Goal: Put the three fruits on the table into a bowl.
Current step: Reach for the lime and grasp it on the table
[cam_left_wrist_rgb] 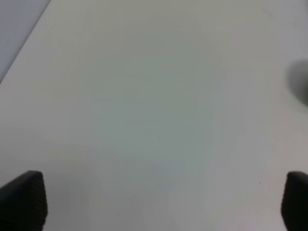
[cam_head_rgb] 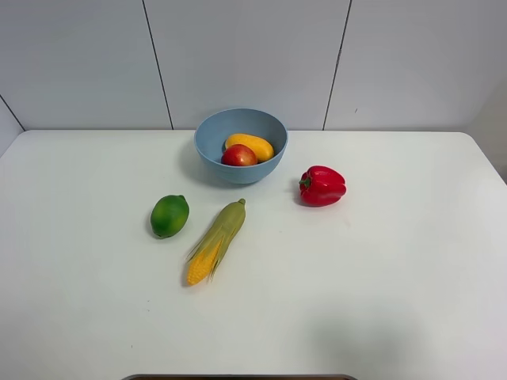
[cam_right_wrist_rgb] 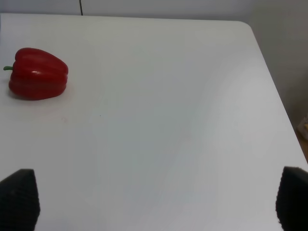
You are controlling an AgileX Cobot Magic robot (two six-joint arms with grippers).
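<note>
While the left gripper (cam_left_wrist_rgb: 159, 202) hangs released, its two dark fingertips (cam_left_wrist_rgb: 23, 201) standing far apart with only bare white table (cam_left_wrist_rgb: 154, 96) between and ahead of them, the right gripper (cam_right_wrist_rgb: 156, 199) is likewise spread wide and holds nothing. Ahead of the right gripper and off toward the robot's left of it, well apart from either fingertip, a red bell pepper (cam_right_wrist_rgb: 37, 73) lies on its side, its green stem pointing away from the gripper's midline. The table's rounded far corner lies ahead on that gripper's other side. In the high view, farther than the pepper from the right gripper and near the wall, stands the light blue bowl (cam_head_rgb: 238, 172). It holds the yellow-orange mango (cam_head_rgb: 252, 145) and, touching it on the near side, the red apple (cam_head_rgb: 238, 156). The green lime (cam_head_rgb: 169, 215) rests on the table, on the left arm's side, nearer than the bowl. Just beside the lime lies a corn cob (cam_head_rgb: 216, 241) in its green husk, apart from it. How far the lime lies from the left gripper cannot be told.
</note>
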